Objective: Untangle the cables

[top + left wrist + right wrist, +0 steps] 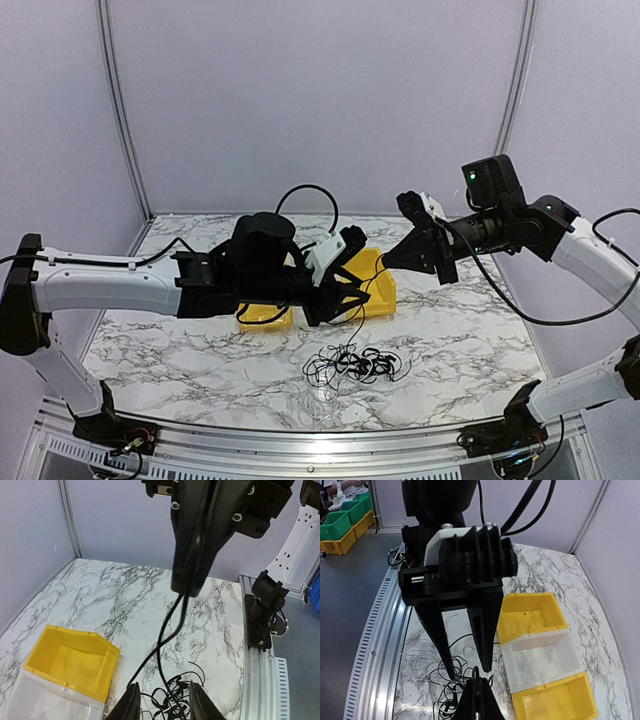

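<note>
**Strand up, second grip pending**

Separation looks to be the step in hand. The right hand is clenched on one black strand and holds it up above the surface. From its tip the strand drops to the cables, which lie in a loose knot near the front edge, about midway along it. The left hand is released, its fingers spread to either side of the hanging strand and, as far as I can tell, not touching it.

My guess is that the next move calls for the left hand to close lower on that strand, or to pin the knot, so the right can draw the strand free. The two hands sit very near each other, so either one would need to move with care.

A yellow bin stands just behind the knot, beneath both hands. Toward the right edge and the front right corner there is open marble to pull into. The front edge is close, so loops could slip over it.
</note>
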Tool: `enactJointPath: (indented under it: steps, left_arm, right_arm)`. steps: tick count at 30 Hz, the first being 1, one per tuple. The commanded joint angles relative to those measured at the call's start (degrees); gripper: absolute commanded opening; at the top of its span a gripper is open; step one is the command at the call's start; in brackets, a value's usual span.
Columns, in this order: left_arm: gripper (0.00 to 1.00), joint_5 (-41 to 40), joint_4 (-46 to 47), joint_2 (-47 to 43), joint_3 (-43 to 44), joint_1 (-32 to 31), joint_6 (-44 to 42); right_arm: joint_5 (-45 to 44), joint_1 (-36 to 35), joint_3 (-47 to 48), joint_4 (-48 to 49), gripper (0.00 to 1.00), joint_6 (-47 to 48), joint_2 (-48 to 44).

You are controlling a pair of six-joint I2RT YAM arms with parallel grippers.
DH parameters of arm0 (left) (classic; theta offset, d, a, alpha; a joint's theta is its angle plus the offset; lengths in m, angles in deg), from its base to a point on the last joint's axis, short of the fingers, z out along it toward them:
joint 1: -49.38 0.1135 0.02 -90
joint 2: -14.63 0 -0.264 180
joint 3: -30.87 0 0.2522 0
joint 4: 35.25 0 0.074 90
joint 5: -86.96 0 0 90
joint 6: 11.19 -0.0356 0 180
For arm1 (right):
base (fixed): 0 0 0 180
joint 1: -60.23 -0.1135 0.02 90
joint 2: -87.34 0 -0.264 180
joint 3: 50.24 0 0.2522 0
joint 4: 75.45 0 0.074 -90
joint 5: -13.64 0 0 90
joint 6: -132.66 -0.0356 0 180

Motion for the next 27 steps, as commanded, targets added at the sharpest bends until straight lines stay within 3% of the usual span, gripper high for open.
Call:
enactJointPath:
  steps: [1, 9, 17, 27]
  left_arm:
    - [0.33, 2.4, 1.6, 1.3, 2.5, 1.1, -0.6]
    - [0.28, 1.8, 1.4, 3.7, 5.1, 1.3, -3.9]
    - [0.12, -1.6, 0.8, 5.5, 7.6, 1.4, -6.4]
    - [0.16, -3.9, 1.8, 5.5, 8.5, 1.5, -8.0]
  right_arm:
    - [1.2, -0.6, 3.2, -1.0, 0.0, 0.1, 0.2]
    - [1.9, -0.6, 4.1, -1.2, 0.0, -0.4, 1.0]
    - [2.9, -0.6, 4.9, -1.1, 0.0, -1.6, 0.8]
    - [2.2, -0.6, 5.4, -1.3, 0.0, -1.4, 0.8]
